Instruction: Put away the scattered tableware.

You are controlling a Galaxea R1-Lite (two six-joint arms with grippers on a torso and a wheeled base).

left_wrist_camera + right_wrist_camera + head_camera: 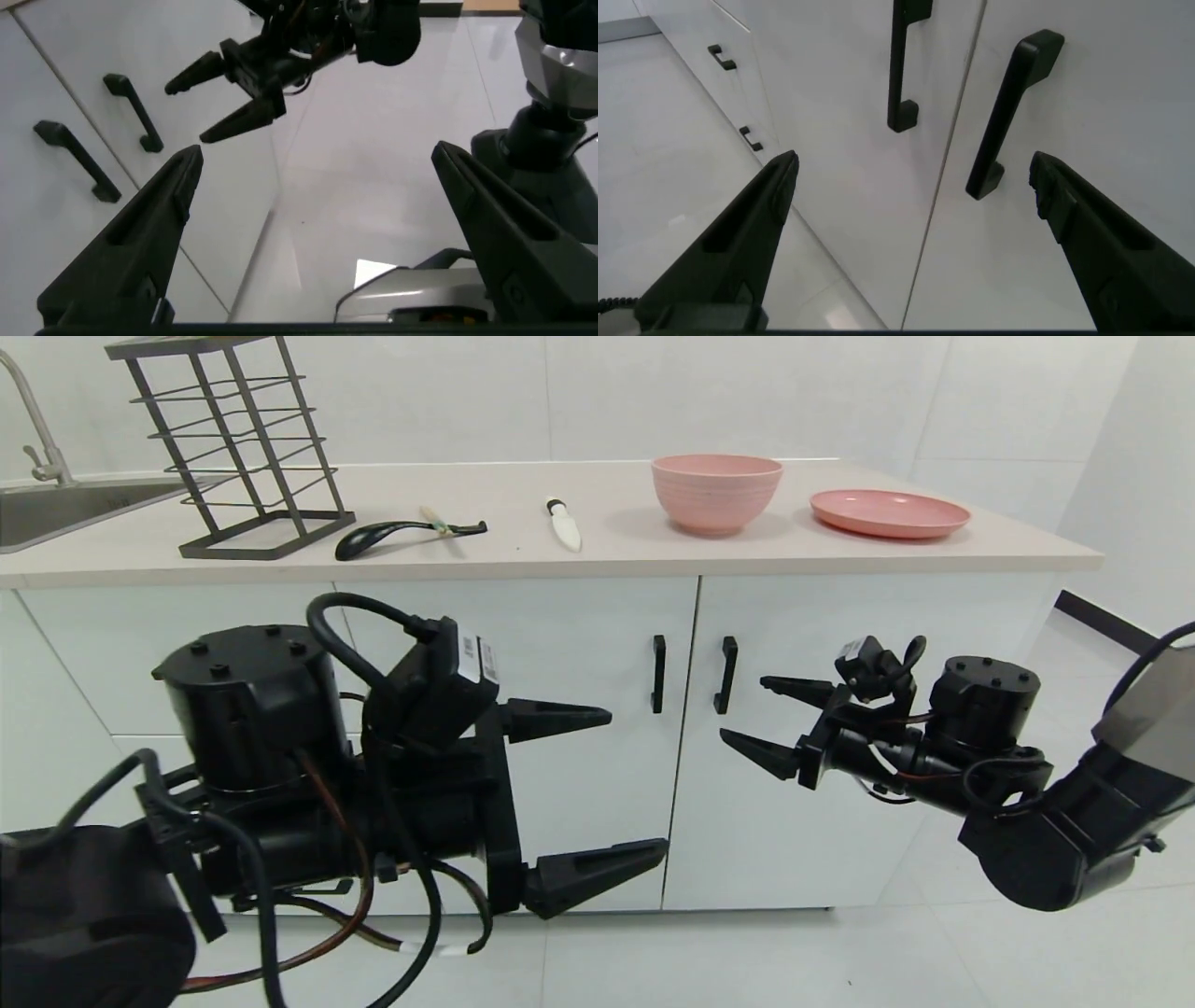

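From my head, the tableware lies along the surface (523,555). The rack (238,448) stands at its left end beside the sink (56,509), but I judge that the pieces belong in the cabinet. The spoon (392,534) lies near the front edge just beside the rack. The knife (563,523) is near the middle, the bowl (716,492) is right of it, and the plate (889,512) is toward the right end. All four are apart from each other and untouched. My left gripper (635,782) and right gripper (744,711) hang below the front edge, before the cabinet doors. Both are spread wide and empty, I think so that each arm can take a door handle and open the cabinet.

From my left wrist, my left gripper (318,149) gapes with nothing between its fingers. It faces my right gripper (187,114), which is also parted, beside the door handles (131,112).

From my right wrist, my right gripper (912,161) is open on nothing and points at the two handles (1013,117). It must lift well above these doors before it can take the plate or bowl.
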